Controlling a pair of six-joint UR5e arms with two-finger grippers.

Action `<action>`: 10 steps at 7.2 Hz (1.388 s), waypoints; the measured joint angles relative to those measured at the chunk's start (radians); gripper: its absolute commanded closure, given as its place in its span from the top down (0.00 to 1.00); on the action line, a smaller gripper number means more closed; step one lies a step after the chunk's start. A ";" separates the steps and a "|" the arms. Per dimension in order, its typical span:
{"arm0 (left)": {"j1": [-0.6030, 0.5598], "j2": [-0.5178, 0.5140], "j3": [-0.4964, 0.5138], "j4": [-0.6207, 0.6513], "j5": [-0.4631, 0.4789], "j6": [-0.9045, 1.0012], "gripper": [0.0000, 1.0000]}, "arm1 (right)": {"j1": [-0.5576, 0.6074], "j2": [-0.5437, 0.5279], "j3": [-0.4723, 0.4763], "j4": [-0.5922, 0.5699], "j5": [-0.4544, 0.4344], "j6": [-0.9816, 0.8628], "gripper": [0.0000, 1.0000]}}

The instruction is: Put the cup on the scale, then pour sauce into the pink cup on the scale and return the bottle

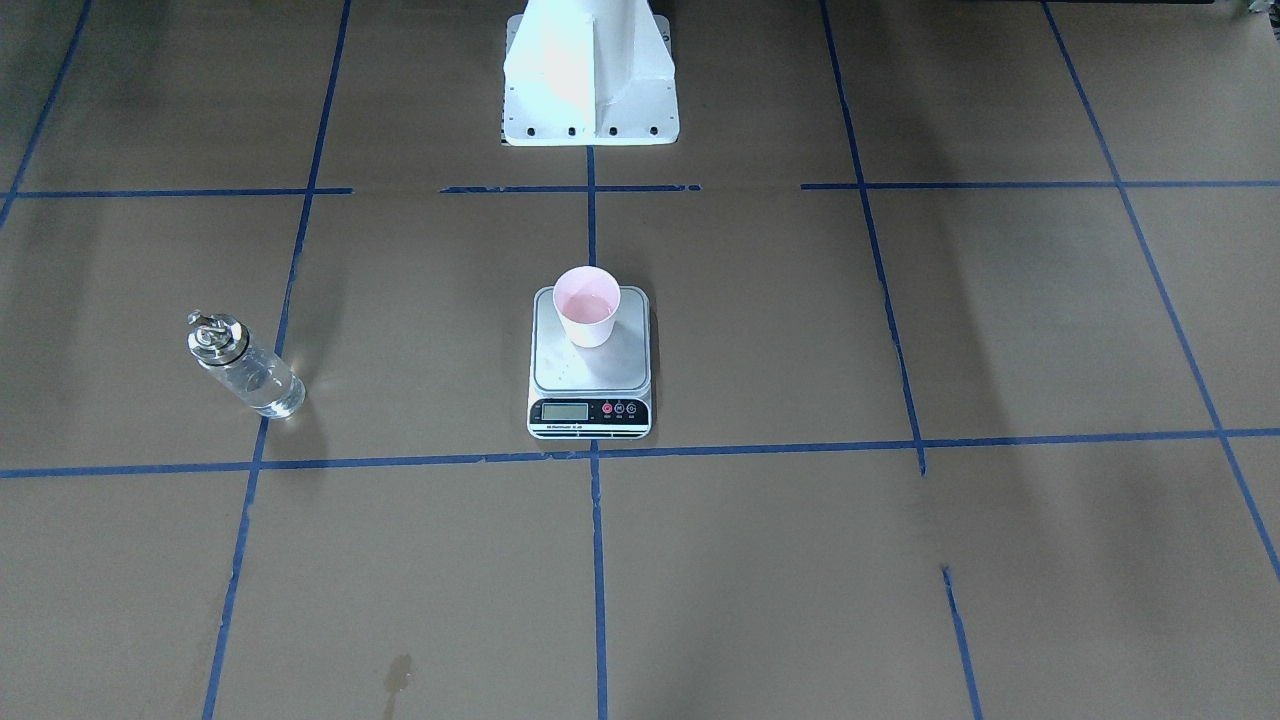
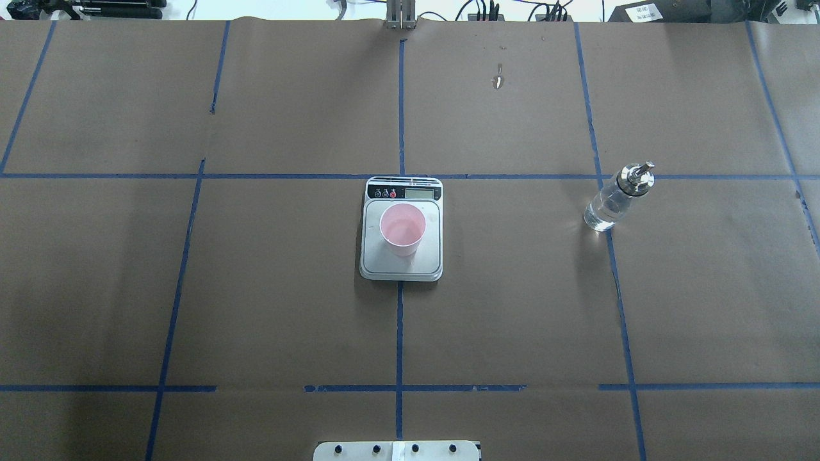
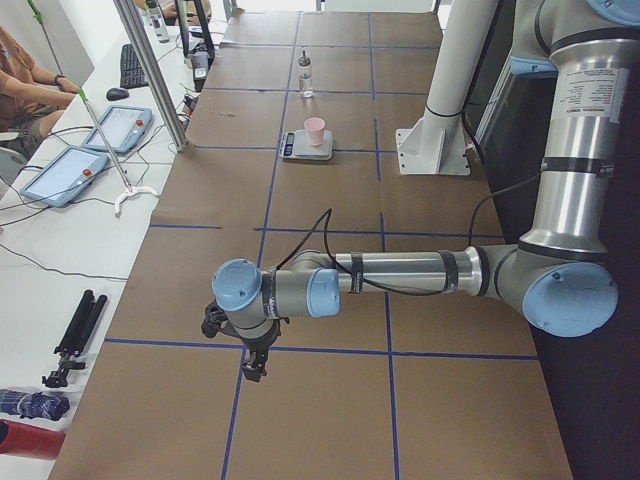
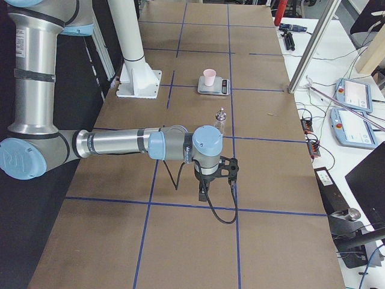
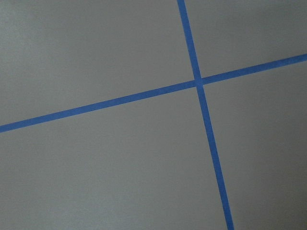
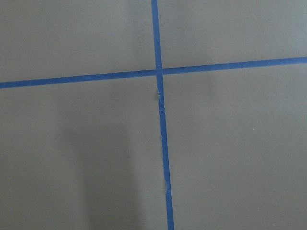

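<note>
Over the table (image 2: 192,288) ends hang my left tool (image 3: 250,362) and right tool (image 4: 202,194), touching nothing; I cannot tell how far either is spread. The scale (image 2: 401,269) sits mid-table. The bottle (image 2: 608,206) stands well apart on the right arm's side, and the cup (image 2: 402,228) stands upright on the scale.

Digits on the scale (image 1: 590,372) are too small to be read. The left gripper (image 3: 252,368) and right gripper (image 4: 202,194) are seen only in side views; jaw state cannot be told. The robot base (image 1: 590,80) is cut off by the top edge.
</note>
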 measured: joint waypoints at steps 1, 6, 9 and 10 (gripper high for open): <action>-0.001 0.000 -0.001 0.000 -0.001 -0.016 1.00 | 0.000 -0.001 -0.002 0.000 0.000 0.000 1.00; -0.001 -0.001 0.000 -0.001 -0.038 -0.132 1.00 | 0.000 -0.001 -0.002 0.000 0.022 0.000 1.00; 0.000 -0.001 -0.014 -0.001 -0.044 -0.146 1.00 | 0.000 -0.001 -0.002 0.000 0.033 0.000 1.00; -0.001 0.000 -0.023 -0.010 -0.049 -0.145 1.00 | 0.000 -0.001 -0.001 0.000 0.034 0.000 1.00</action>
